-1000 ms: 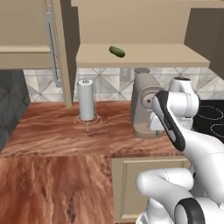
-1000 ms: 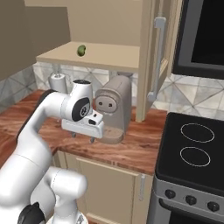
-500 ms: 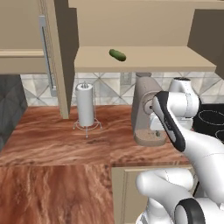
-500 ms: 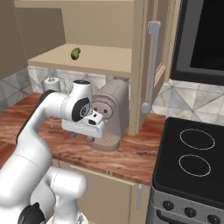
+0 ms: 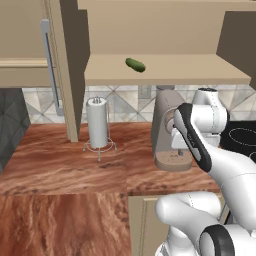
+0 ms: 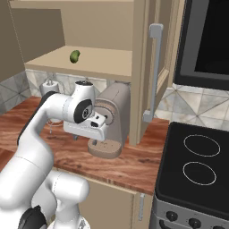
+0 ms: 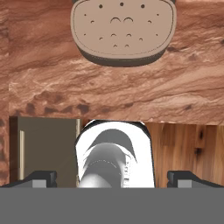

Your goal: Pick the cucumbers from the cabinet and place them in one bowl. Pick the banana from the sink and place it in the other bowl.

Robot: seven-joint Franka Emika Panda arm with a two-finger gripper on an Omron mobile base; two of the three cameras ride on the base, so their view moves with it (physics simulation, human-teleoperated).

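Since the earlier frame, both base views have shifted as the base drives; one cucumber [image 5: 135,64] lies on the open cabinet [image 5: 165,70] shelf. Pincer [image 7: 112,177], tips wide apart, empty, hangs above the counter [image 5: 60,165] near the coffee machine [image 6: 114,120].

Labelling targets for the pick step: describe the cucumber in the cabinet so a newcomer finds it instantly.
Look at the open wall cabinet above the wooden counter. On its flat tan shelf lies one cucumber, above and to the left of the beige coffee machine that stands on the counter. It is the one small, dark green, glossy oblong on that pale shelf.
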